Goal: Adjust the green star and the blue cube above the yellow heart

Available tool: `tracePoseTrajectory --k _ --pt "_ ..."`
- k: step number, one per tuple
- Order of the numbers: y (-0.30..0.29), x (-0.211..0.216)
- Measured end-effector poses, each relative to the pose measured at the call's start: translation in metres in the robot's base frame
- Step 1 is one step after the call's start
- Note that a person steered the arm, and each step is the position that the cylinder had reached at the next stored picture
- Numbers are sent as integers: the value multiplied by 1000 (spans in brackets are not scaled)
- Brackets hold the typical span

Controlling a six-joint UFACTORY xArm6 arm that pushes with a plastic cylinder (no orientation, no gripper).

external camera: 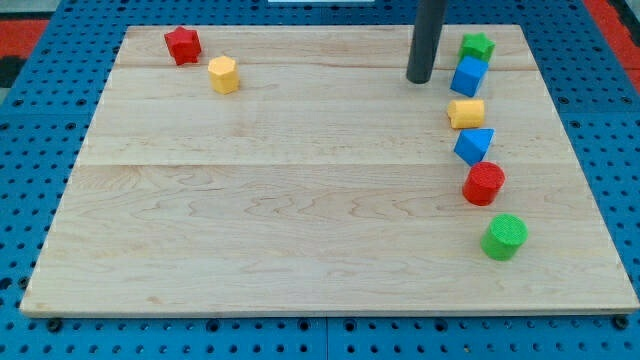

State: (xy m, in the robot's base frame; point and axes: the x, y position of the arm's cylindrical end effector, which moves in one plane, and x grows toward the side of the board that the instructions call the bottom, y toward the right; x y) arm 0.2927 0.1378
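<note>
My tip [419, 80] sat planted on the board near the view's top right, and there were no jaws to report, open or shut — just a plain dark rod ending flat on the wood! At its three o'clock, just beside it but with a sliver of board between, stood the blue cube [468, 76]; the green star [477, 46] perched at about two o'clock, touching or nearly touching the cube's upper edge. At four o'clock, directly below the cube, waited the yellow heart [466, 113], so the pair was already lined up above it, needing only a nudge. Here was the danger, as I judged it: a push toward three o'clock could have run both blocks off the board's right edge, which lay near; a push angled downward could have jammed the cube into the heart and knocked the whole column, the blue triangular block [474, 146], red cylinder [484, 184] and green cylinder [505, 237]. Far off at nine o'clock sat a red star [183, 45] and a yellow hexagonal block [223, 75], safely out of it. The wooden board [280, 220] was pale and lay on a blue perforated table [30, 110].
</note>
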Motion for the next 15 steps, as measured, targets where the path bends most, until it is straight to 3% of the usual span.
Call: tracePoseTrajectory --k 2,3,8,10,11,12,13,14,15 --pt "7 5" --pt "14 29" --pt "99 40" --pt "154 14" --pt "100 -32" --pt "94 -36" --pt "105 -36" --pt "155 3" --pt "113 2"
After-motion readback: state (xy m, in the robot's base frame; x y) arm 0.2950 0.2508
